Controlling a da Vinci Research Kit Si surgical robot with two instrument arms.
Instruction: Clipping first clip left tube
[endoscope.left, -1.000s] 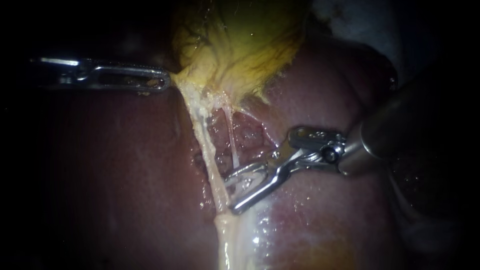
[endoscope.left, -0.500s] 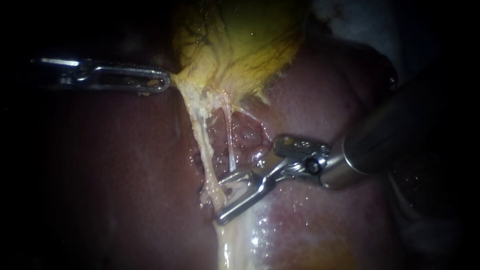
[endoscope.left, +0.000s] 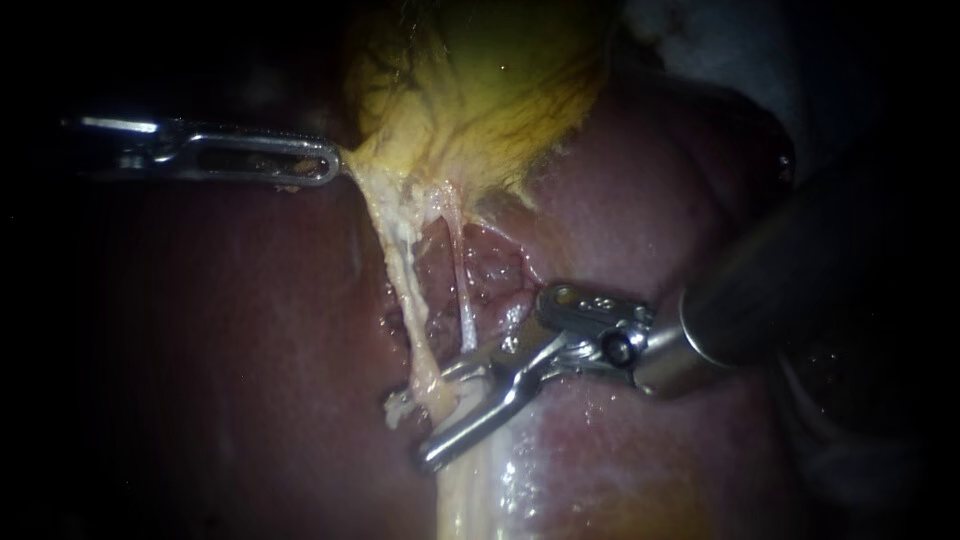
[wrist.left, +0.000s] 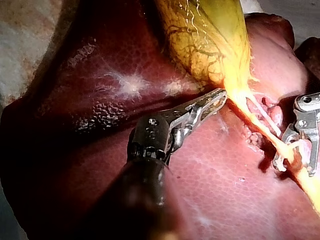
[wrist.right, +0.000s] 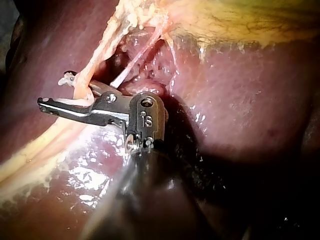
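The left tube (endoscope.left: 405, 290) is a pale, yellowish-white cord with a ragged, stringy surface. Its long axis runs steeply down the endoscope view, from the lower edge of the gallbladder (endoscope.left: 490, 90) downward and slightly to the right across the dark red liver (endoscope.left: 250, 350). Further down it merges into a broader, glistening pale band. It is stretched nearly straight. Just to its right hangs the right tube (endoscope.left: 462, 280), a much thinner, whiter strand, running almost parallel and ending near the right instrument's hinge.

The right instrument (endoscope.left: 412, 430) comes in from the right and reaches the lower part of the left tube. Its two slim metal jaws stand apart with a clear gap, one on each side of the tube, so the tube crosses between them; they have not closed onto it. The right wrist view shows the same: one jaw ahead of the cord, the other behind it. Small stamped marks sit on the instrument's wrist piece.

The left instrument (endoscope.left: 330, 165) lies level, its jaws clenched on the gallbladder's yellow edge at the top of the left tube.
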